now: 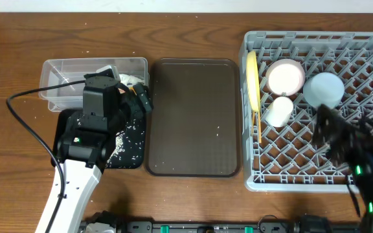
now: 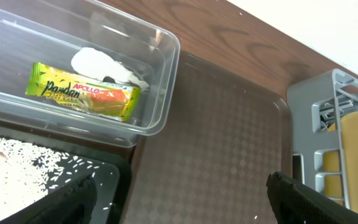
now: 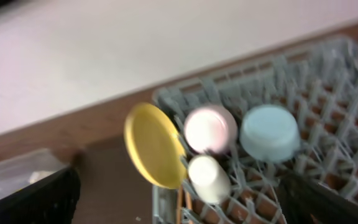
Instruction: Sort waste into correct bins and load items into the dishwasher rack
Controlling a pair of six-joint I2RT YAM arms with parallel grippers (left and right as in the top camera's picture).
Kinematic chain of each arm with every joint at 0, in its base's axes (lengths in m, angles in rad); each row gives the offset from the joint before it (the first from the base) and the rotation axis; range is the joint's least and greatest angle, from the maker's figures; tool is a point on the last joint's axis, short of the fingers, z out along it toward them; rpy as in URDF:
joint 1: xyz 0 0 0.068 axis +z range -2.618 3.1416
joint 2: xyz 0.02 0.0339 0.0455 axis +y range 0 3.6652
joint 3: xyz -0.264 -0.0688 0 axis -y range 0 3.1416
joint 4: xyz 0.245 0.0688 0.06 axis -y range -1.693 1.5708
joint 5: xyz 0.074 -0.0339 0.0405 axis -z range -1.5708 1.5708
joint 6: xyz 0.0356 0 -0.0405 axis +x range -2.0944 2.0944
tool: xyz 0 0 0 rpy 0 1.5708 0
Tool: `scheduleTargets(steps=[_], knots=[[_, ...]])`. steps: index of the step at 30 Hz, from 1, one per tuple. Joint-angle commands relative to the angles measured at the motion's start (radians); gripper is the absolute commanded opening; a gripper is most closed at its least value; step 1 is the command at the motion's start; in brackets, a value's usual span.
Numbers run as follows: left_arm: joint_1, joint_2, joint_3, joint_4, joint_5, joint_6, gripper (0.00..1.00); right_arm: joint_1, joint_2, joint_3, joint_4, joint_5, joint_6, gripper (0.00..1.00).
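The grey dishwasher rack (image 1: 368, 40) at the right holds the yellow-green plate (image 1: 252, 77) on edge, the white bowl (image 1: 285, 76), the light blue bowl (image 1: 324, 88), the small white cup (image 1: 279, 111) and the chopsticks (image 1: 258, 128). The clear tub (image 2: 160, 93) holds the snack wrapper (image 2: 82, 92) and the white tissue (image 2: 101, 65). Rice scraps (image 2: 11, 174) lie in the black tray (image 1: 129, 155). My left gripper (image 2: 179, 199) is open and empty above the black tray's right edge. My right gripper (image 3: 179, 199) is open and empty over the rack's front right.
The dark brown serving tray (image 1: 194, 116) lies between the bins and the rack, with a few rice grains on it. A black cable (image 1: 24, 123) loops over the table at the left.
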Motion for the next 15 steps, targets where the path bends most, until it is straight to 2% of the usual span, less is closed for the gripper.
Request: scheduleTargets(steps=[1, 6, 15], knots=[[0.004, 0.002, 0.018, -0.003, -0.009, 0.010, 0.90, 0.029, -0.081, 0.000, -0.001, 0.010, -0.015, 0.99], [0.004, 0.002, 0.018, -0.003, -0.009, 0.010, 0.90, 0.028, -0.174, 0.000, -0.025, 0.010, -0.015, 0.99], [0.004, 0.002, 0.018, -0.003, -0.009, 0.010, 0.90, 0.028, -0.185, 0.000, -0.202, 0.010, -0.015, 0.99]])
